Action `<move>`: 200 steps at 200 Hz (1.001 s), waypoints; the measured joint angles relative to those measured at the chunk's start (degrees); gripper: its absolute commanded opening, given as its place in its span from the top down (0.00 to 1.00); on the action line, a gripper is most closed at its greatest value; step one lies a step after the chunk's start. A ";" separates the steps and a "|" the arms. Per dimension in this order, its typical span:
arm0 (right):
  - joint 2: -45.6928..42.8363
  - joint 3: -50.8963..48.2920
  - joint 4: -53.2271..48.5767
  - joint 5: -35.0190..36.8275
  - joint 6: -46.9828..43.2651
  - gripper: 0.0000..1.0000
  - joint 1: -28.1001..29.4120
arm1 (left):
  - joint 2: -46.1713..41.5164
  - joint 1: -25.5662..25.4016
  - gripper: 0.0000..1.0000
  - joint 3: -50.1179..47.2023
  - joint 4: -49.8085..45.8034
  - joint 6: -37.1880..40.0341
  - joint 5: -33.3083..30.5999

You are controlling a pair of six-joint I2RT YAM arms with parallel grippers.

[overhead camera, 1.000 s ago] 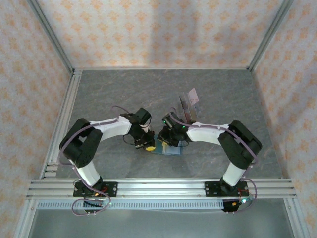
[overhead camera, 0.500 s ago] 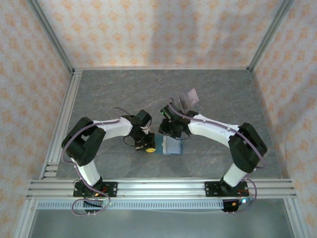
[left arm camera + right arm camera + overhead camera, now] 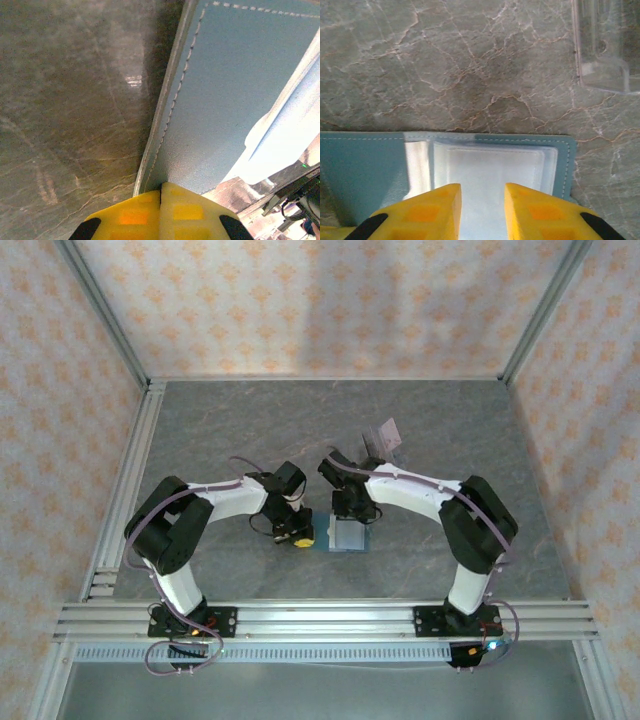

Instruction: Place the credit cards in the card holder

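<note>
Teal leather lay spread on the grey marbled table: your card holder sat open and flat between the two arms, pale pockets up. Your left gripper was on the holder's left flap. Its yellow fingers were pressed tight together with nothing between them, tips bearing down near the stitched edge, pinning it, I'd judge. Your right gripper hung over the holder's right half with its jaws parted a little. Through the gap you could see only the pale pocket, and no card showed between them. The credit cards stood in the clear stand just beyond the holder's far right corner, a pinkish one the plainest. As I read it, no card was on its way in. The next move called for keeping the right gripper at the holder and closing its fingers over the pocket, with the left pinning the flap so it couldn't fold shut.
</note>
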 measured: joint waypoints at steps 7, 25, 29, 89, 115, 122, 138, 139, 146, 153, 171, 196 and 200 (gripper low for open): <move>0.22 0.00 0.00 0.31 -0.22 0.70 0.00 | 0.00 0.00 0.99 0.00 0.00 0.02 0.00; 1.11 0.00 0.02 0.70 -0.70 0.69 0.00 | 0.00 0.00 0.99 0.02 -0.02 0.11 0.02; 1.40 -0.02 0.02 0.74 -0.83 0.69 0.00 | 0.00 0.00 0.99 0.02 -0.04 0.13 0.00; 3.17 -1.40 0.98 1.16 -1.20 0.71 0.33 | 0.02 0.00 0.99 0.13 -0.20 0.13 -0.02; 3.04 -1.73 1.73 1.33 -1.22 0.77 0.55 | 0.07 0.00 0.99 0.28 -0.37 0.15 -0.07; 2.93 -1.84 1.97 1.33 -1.22 0.78 0.66 | 0.07 0.00 0.99 0.33 -0.46 0.15 -0.07; 2.60 -2.14 2.49 1.29 -1.07 0.83 0.76 | 0.07 0.00 0.99 0.33 -0.48 0.15 -0.07; 2.58 -2.16 2.51 1.29 -1.01 0.84 0.76 | 0.07 0.00 0.99 0.33 -0.48 0.15 -0.07; 2.51 -2.19 2.62 1.25 -0.87 0.89 0.76 | 0.09 0.00 0.99 0.33 -0.48 0.15 -0.09; 2.49 -2.19 2.80 1.07 -0.90 0.92 0.76 | 0.09 0.00 0.99 0.33 -0.48 0.15 -0.09; 2.32 -2.10 2.82 0.96 -0.74 1.00 0.98 | 0.17 0.00 0.99 0.33 -0.46 0.15 -0.04; 2.32 -0.96 1.38 1.40 -1.25 1.00 1.53 | 0.17 0.00 0.99 0.33 -0.46 0.15 -0.04; 2.32 -0.61 1.01 1.55 -1.25 1.00 1.66 | 0.17 -0.02 0.99 0.33 -0.46 0.15 -0.02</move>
